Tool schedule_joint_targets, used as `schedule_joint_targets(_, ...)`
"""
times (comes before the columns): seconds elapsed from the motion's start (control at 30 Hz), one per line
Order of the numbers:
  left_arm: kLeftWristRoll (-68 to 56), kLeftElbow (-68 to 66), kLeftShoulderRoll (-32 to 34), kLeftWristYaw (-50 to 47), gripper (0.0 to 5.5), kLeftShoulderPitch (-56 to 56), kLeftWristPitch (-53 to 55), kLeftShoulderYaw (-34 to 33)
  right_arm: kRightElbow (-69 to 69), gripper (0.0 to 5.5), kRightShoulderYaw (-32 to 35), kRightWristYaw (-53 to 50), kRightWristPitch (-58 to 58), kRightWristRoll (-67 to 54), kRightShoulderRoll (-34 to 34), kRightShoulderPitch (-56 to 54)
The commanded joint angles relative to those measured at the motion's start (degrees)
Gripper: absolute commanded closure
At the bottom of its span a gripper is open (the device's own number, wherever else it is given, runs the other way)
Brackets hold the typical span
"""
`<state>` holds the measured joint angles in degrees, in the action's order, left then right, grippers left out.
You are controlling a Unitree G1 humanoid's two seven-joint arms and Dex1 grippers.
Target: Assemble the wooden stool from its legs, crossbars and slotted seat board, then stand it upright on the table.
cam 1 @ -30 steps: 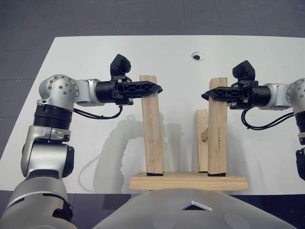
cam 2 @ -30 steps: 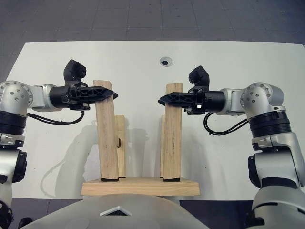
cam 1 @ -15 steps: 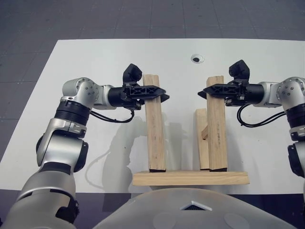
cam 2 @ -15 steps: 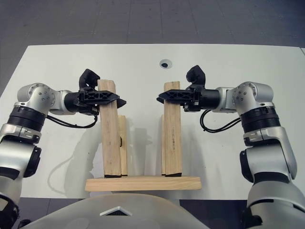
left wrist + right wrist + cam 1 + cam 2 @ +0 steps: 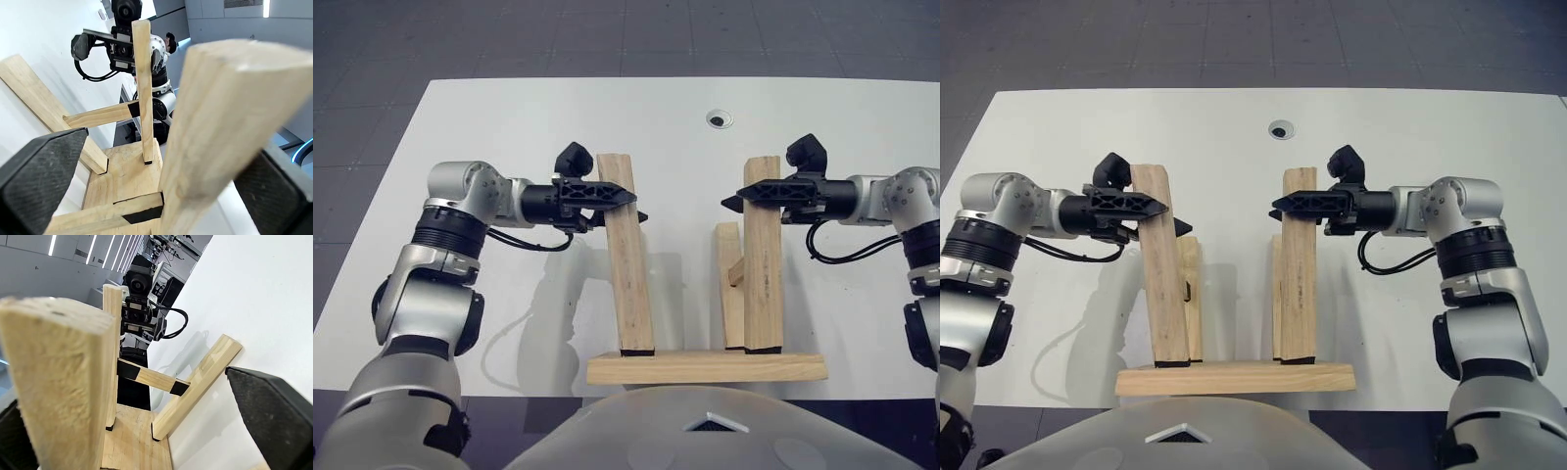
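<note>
Listing, left to right, what stands on the tabletop (image 5: pixel 509 117).

- **Left hand** (image 5: pixel 634 205): fingers apart, straddling the free end of the left leg (image 5: pixel 628 284). A gap shows on one side, so it is not clamped.
- **Left leg:** leans slightly out of line with its partner. The joint may be loose, and a sideways pull could lever it out of its slot.
- **Stool:** lies on its side, seat board (image 5: pixel 705 368) on edge at the near rim, legs pointing away from the robot. A tug toward the robot would likely slide the board off.
- **Right leg** (image 5: pixel 762 274): sits straight in its slot.
- **Right hand** (image 5: pixel 732 198): fingers likewise apart around that leg's end. Unequal closing or lifting would twist the frame and could spring the crossbar (image 5: pixel 736 274).
</note>
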<state>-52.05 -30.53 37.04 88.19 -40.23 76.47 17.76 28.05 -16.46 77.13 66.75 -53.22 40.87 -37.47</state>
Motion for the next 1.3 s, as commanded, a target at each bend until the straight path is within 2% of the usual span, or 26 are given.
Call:
schedule_joint_targets(0.03,0.0,4.3,2.7,1.6,0.06,0.5,1.6,-2.4,-4.2,0.0,1.7,-4.6,2.8,4.3,2.6,4.6)
schedule_joint_targets(0.33,-2.1,12.4,6.2,1.7,0.02,4.3,3.2,-8.0,-11.6,0.0,9.7,-6.6,6.4,3.2,4.4,8.7)
schedule_joint_targets(0.53,0.1,14.3,7.3,0.5,0.02,8.3,-0.1,-8.9,-13.4,0.0,13.1,-7.2,7.2,3.0,4.8,9.0)
schedule_joint_targets(0.73,0.1,19.2,9.5,0.2,0.02,14.0,-4.3,-12.6,-16.1,0.0,17.9,-7.5,7.8,1.5,6.3,10.3)
schedule_joint_targets(1.03,1.1,22.7,9.5,-0.3,0.02,19.4,-7.1,-13.0,-21.1,0.0,22.6,-9.0,9.9,-0.6,6.1,11.8)
schedule_joint_targets(1.17,1.7,27.4,10.4,-1.1,0.02,23.1,-10.6,-14.6,-26.5,0.0,26.4,-8.4,9.7,-2.5,8.4,16.0)
schedule_joint_targets(1.3,2.4,32.6,13.0,-1.2,0.02,29.1,-15.9,-18.2,-31.4,0.0,32.7,-5.0,5.0,-1.6,13.7,28.1)
